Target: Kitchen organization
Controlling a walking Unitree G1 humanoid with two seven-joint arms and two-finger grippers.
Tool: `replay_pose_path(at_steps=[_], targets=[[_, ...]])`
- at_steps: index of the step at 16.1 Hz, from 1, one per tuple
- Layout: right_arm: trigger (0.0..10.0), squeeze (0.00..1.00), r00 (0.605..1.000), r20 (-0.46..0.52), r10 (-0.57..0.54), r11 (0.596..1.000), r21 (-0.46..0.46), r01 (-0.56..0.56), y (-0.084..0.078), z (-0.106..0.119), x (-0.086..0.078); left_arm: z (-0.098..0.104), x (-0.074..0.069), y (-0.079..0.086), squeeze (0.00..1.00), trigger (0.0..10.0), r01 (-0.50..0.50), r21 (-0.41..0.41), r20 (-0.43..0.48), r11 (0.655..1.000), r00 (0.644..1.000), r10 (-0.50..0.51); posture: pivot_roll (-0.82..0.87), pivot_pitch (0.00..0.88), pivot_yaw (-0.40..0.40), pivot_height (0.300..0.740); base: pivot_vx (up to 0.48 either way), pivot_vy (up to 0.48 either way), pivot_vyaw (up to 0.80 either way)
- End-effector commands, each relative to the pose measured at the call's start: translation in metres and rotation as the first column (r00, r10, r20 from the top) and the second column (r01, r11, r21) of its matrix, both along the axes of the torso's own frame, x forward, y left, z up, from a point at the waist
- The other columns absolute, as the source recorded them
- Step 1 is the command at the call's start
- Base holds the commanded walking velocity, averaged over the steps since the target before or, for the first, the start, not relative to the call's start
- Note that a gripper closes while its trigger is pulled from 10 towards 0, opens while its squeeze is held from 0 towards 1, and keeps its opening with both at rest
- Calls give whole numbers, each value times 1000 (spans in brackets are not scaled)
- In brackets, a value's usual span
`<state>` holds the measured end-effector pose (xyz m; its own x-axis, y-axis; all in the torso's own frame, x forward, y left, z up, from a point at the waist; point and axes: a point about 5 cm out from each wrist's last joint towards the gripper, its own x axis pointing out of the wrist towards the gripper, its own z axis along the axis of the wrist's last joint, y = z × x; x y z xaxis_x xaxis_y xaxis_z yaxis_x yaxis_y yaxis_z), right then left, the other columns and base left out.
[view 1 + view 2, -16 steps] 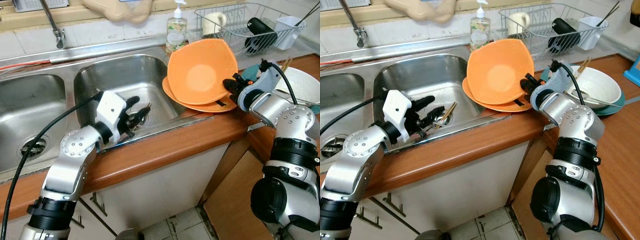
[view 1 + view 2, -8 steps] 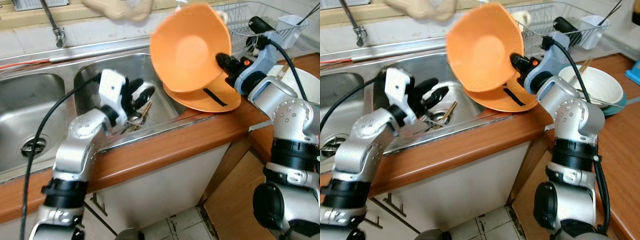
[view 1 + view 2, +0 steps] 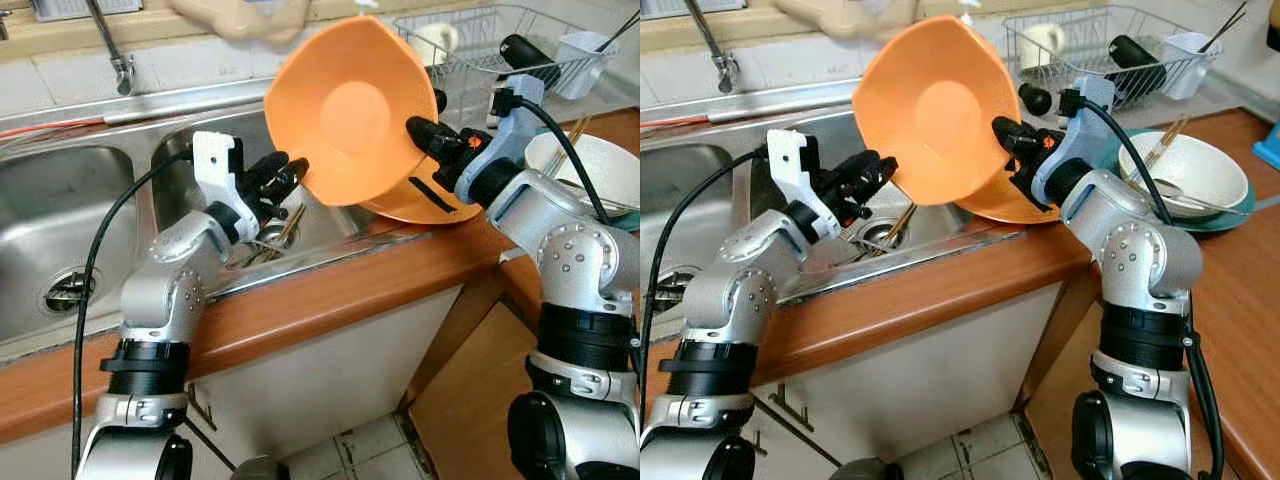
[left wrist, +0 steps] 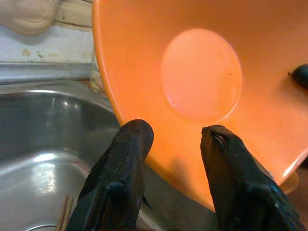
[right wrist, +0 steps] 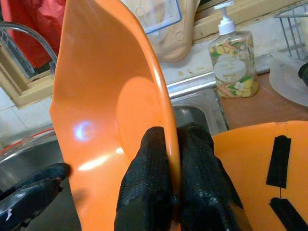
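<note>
Lifted further and swung over the sink (image 3: 200,180), the orange bowl (image 3: 340,110) is now held upright on edge.
Its rim is pinched by the right tool (image 5: 169,178) (a second bowl (image 3: 440,205) lies on the table), while the left tool (image 4: 171,144) is spread at its lower edge.

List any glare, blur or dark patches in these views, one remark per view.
Left eye view: sharp, evenly lit. Right wrist view: a bright glare spot on the orange bowl; right gripper crisp. Left wrist view: left gripper dark, nearly featureless; sink shows soft highlights.
</note>
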<state>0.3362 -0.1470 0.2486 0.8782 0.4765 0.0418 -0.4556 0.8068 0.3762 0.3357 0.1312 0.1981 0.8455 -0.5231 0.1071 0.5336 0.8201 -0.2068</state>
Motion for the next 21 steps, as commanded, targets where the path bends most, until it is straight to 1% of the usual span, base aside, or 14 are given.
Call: replay_pose_path(at_steps=[1, 4, 7, 11, 12, 13, 14, 15, 16, 17, 18, 19, 20, 21], targets=[[0, 0, 996, 80, 48, 997, 51, -52, 3, 15, -8, -9, 5, 16, 0, 10000, -105, 16, -56, 994, 993, 106, -32, 0, 56, 740, 0, 0, 0], [0, 0, 996, 74, 40, 997, 57, -45, 3, 15, -8, -7, 8, 20, 0, 10000, -151, 11, -41, 989, 988, 151, -33, 0, 54, 740, 0, 0, 0], [0, 0, 997, 71, 26, 997, 72, -31, 2, 16, -8, -6, 9, 19, 0, 10000, -171, 43, -19, 984, 985, 172, -36, 0, 53, 740, 0, 0, 0], [0, 0, 997, 73, 24, 997, 72, -29, 2, 17, -10, -8, 8, 15, 0, 10000, -173, 7, -47, 985, 984, 173, -42, 0, 58, 740, 0, 0, 0], [0, 0, 997, 71, 20, 997, 70, -25, 1, 17, -10, -9, 8, 14, 851, 10000, -168, -8, -53, 986, 984, 167, -42, 0, 57, 740, 0, 0, 0], [0, 0, 997, 69, 17, 997, 70, -22, 0, 17, -10, -9, 8, 13, 1000, 10000, -166, -19, -59, 986, 985, 165, -42, 0, 57, 740, 0, 0, 0], [0, 0, 998, 68, 16, 997, 70, -21, 0, 17, -10, -8, 8, 13, 1000, 10000, -167, -23, -61, 986, 984, 165, -43, 0, 59, 740, 0, 0, 0], [0, 0, 998, 67, 13, 997, 72, -18, 0, 17, -10, -9, 9, 15, 1000, 10000, -196, -16, -61, 980, 979, 195, -43, 0, 59, 740, 0, 0, 0], [0, 0, 998, 68, 14, 997, 76, -19, 0, 17, -10, -9, 9, 15, 1000, 10000, -194, -27, -68, 981, 979, 192, -43, 0, 59, 740, 0, 0, 0], [0, 0, 998, 68, 17, 996, 85, -23, 0, 17, -10, -10, 9, 13, 800, 10000, -177, -65, -89, 982, 981, 171, -43, 0, 59, 740, 0, 0, 0], [0, 0, 998, 66, 20, 995, 93, -26, 1, 17, -10, -10, 7, 9, 0, 10000, -122, -137, -120, 983, 987, 106, -42, 0, 58, 740, 0, 0, 0], [0, 0, 998, 61, 29, 995, 98, -35, 3, 16, -11, -10, 1, 0, 0, 10000, -2, -259, -140, 966, 990, -35, -44, 0, 57, 740, 0, 0, 0], [0, 0, 998, 60, 32, 994, 99, -37, 4, 15, -11, -9, 0, -1, 0, 10000, 10, -283, -142, 959, 989, -52, -44, 0, 58, 740, 0, 0, 0], [0, 0, 998, 57, 39, 994, 98, -45, 5, 15, -11, -8, -1, -1, 0, 8745, 9, -331, -141, 943, 988, -59, -44, 0, 57, 740, 0, 0, 0]])
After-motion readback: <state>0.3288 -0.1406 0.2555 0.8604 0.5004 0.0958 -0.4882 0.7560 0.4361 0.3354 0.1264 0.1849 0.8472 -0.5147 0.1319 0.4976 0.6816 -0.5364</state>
